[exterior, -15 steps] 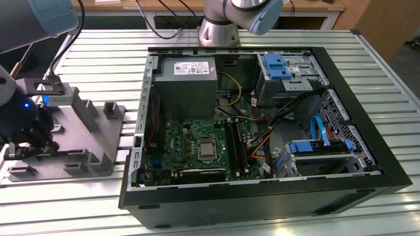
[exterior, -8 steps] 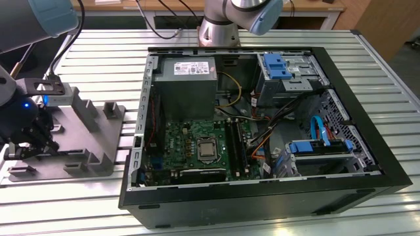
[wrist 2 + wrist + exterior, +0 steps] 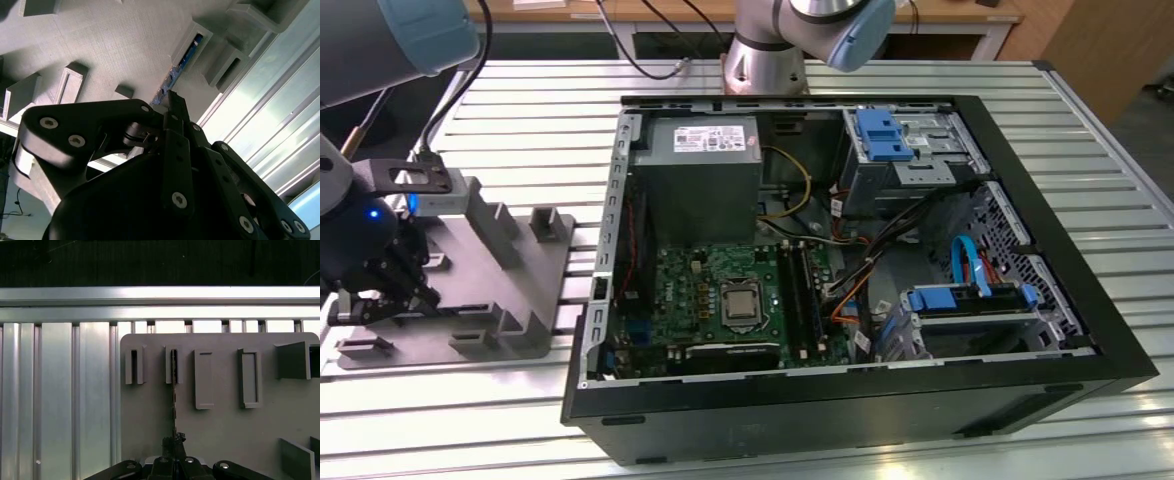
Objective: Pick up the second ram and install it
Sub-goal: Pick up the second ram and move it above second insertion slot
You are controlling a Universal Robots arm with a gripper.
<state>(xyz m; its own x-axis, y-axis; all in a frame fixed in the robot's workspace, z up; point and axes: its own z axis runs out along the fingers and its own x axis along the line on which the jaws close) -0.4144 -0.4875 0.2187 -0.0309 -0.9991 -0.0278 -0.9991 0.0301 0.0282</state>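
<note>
Claw (image 3: 175, 441) is at second ram (image 3: 173, 390) edge-on in grey plate (image 3: 225, 440).

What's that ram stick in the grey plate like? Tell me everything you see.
The ram is a long, thin, flat stick, dark with a bluish-green face and tiny parts along it. It stands on edge along the grey plate, one end tucked in a raised slotted holder, the other reaching the gripper. Whether the gripper clamps it, I cannot tell.
</note>
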